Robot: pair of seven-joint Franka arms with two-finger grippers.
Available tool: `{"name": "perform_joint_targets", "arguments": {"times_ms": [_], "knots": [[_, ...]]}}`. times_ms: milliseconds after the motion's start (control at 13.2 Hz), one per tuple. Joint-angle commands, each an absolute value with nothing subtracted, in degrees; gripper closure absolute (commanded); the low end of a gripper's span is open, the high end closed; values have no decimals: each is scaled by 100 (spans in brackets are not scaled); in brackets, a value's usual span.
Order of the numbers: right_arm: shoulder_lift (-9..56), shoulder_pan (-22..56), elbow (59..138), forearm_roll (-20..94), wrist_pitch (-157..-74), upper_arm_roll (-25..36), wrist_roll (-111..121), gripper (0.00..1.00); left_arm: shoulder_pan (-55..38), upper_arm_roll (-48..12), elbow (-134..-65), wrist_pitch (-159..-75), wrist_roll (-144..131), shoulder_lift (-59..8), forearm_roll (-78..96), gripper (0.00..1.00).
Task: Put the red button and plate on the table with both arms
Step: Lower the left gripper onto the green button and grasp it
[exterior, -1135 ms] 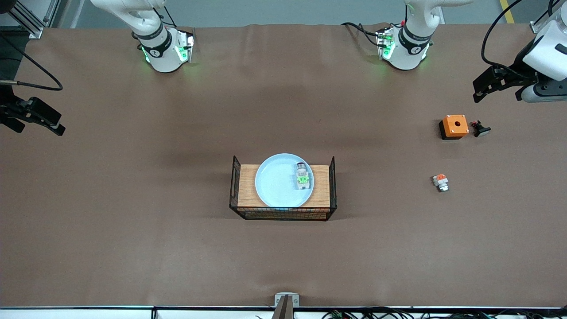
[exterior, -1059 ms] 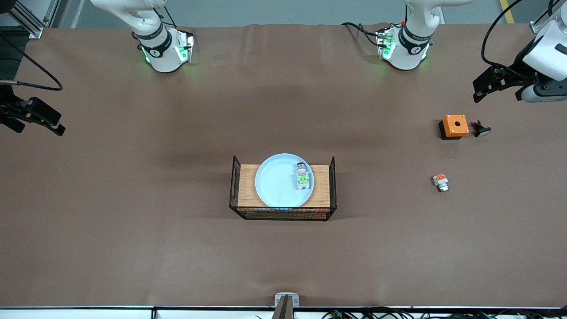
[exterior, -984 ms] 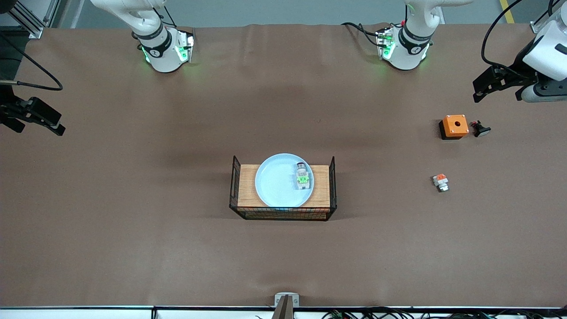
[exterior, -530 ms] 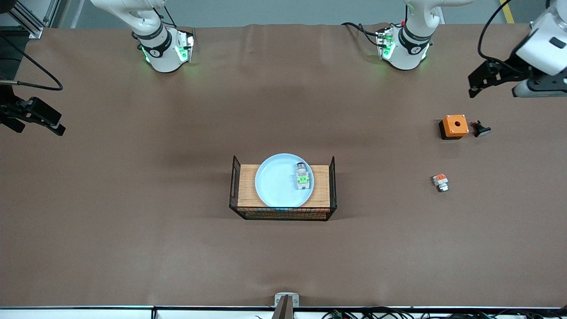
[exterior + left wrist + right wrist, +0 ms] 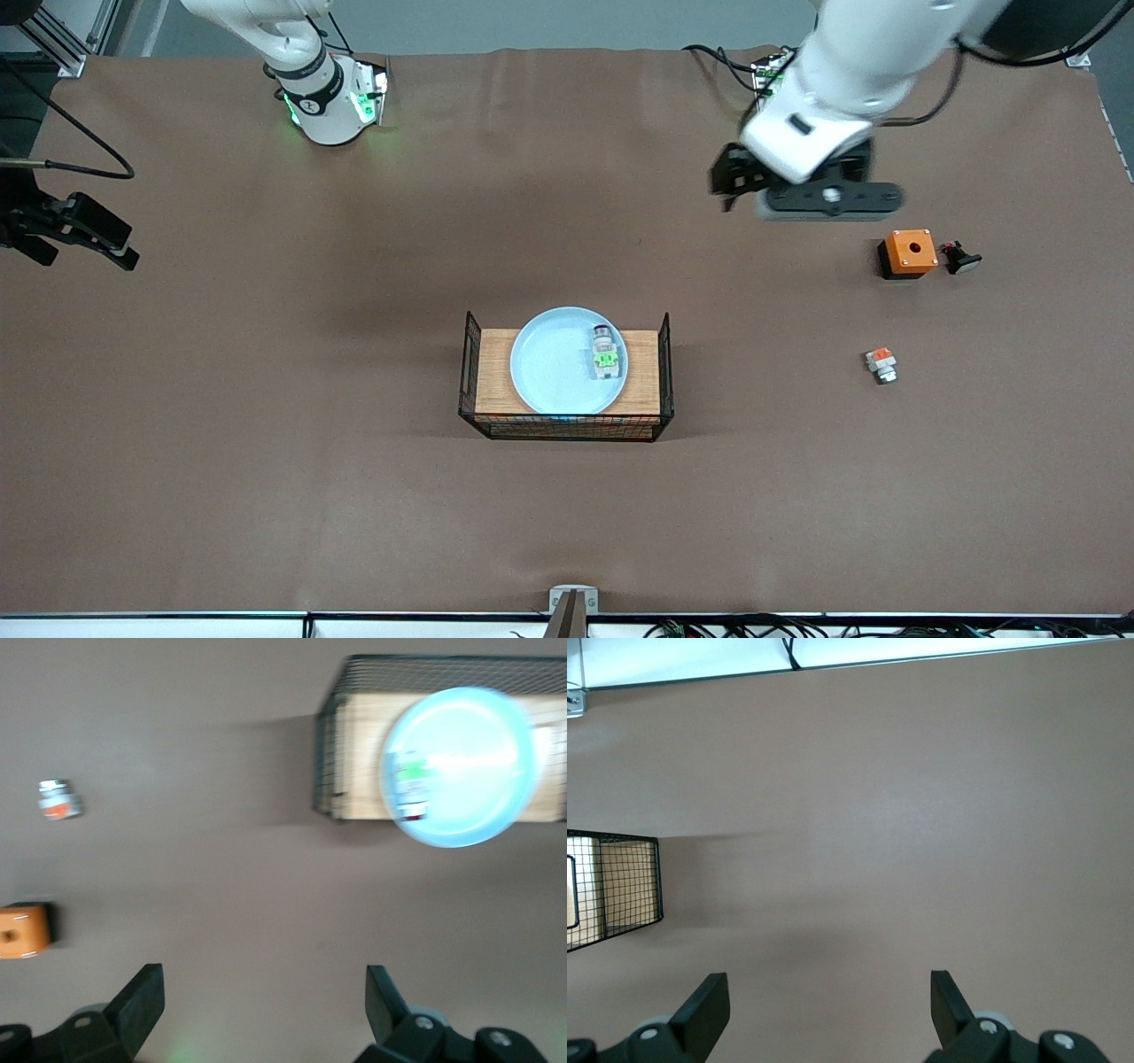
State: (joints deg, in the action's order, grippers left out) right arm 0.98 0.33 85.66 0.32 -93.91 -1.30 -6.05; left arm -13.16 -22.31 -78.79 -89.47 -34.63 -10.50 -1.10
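My left gripper (image 5: 264,1005) hangs over bare table (image 5: 266,443) near my left base, fingers (image 5: 142,1001) spread wide and holding nothing. My right gripper (image 5: 830,1005) waits over the table's edge at my right arm's end, fingers wide too, empty. The plate (image 5: 558,368) sits on the wooden board (image 5: 642,372) mid-table, and the red button (image 5: 604,354) lies in the plate, by the rim toward my left arm's end.

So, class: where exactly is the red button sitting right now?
The red button lies in the plate, near the rim toward the left arm's end; the plate rests on the wooden board.
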Motion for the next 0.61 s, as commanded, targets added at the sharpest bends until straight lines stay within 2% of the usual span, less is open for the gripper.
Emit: {"name": "perform_joint_targets", "arguments": {"times_ms": [0, 303, 378, 530], "knots": [[149, 53, 8437, 97, -9308, -149, -563, 0, -1844, -2180, -7550, -9524, -4076, -1598, -184, 0], [149, 289, 8481, 105, -9099, -149, -562, 0, -2320, -2127, -7471, -10834, -4454, -2468, -631, 1], [132, 455, 8429, 62, -8749, -149, -623, 0, -2451, -2110, -7349, -10976, -4778, -2722, -781, 1], [132, 588, 8429, 79, -8587, -158, -1183, 0, -2802, -1821, -7225, -11240, -4957, -3075, -1133, 4]]}}
